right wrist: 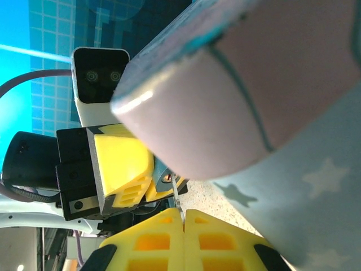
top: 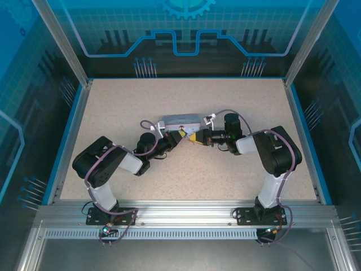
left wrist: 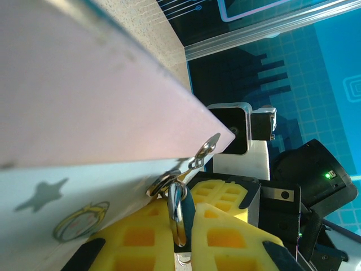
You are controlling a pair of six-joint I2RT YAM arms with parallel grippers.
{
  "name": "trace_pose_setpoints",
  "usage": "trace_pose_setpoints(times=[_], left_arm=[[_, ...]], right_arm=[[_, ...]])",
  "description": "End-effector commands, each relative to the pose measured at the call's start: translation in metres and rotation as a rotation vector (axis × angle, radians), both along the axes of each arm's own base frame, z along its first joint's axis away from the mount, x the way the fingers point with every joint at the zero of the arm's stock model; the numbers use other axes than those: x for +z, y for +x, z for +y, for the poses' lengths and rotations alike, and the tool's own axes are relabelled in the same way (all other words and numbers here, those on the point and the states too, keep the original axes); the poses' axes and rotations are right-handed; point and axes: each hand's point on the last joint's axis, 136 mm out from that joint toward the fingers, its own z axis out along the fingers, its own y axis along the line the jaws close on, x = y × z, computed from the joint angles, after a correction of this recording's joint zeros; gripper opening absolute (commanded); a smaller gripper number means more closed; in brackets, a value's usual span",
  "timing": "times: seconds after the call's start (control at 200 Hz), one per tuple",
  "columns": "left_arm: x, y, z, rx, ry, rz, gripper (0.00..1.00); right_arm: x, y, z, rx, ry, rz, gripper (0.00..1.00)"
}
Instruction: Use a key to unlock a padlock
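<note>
The tin (top: 180,121) sits mid-worktop (top: 113,101), nearer the far edge. Just before its near side the grippers meet: left gripper (top: 180,138) from the left, padlock (left wrist: 179,217) between its fingers (left wrist: 135,237) — right gripper (top: 195,138) from the right, key (right wrist: 176,199) between its own

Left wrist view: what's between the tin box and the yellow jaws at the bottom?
The padlock, hanging from a metal ring on the tin box's edge. The left gripper's jaws are shut on it. The left wrist view shows this.
</note>
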Motion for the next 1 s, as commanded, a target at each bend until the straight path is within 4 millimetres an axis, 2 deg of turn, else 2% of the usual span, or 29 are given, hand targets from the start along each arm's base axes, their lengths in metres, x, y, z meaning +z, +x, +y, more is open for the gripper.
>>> trace_pose_setpoints(times=[0.0, 0.34, 0.665, 0.83, 0.995], left_arm=[[0.018, -0.032, -0.037, -0.197, -0.048, -0.037, 0.00], [0.016, -0.034, -0.042, -0.211, -0.052, -0.026, 0.00], [0.008, -0.037, -0.041, -0.219, -0.042, -0.005, 0.00], [0.010, -0.036, -0.042, -0.219, -0.047, -0.006, 0.00], [0.010, -0.035, -0.042, -0.218, -0.043, -0.003, 0.00]], right_arm=[[0.013, 0.020, 0.006, -0.029, -0.017, -0.135, 0.00], [0.015, 0.019, 0.015, -0.011, -0.062, -0.218, 0.00], [0.031, 0.025, 0.012, -0.018, -0.059, -0.289, 0.00], [0.020, 0.019, 0.018, 0.000, -0.090, -0.288, 0.00], [0.019, 0.018, 0.017, -0.006, -0.097, -0.296, 0.00]])
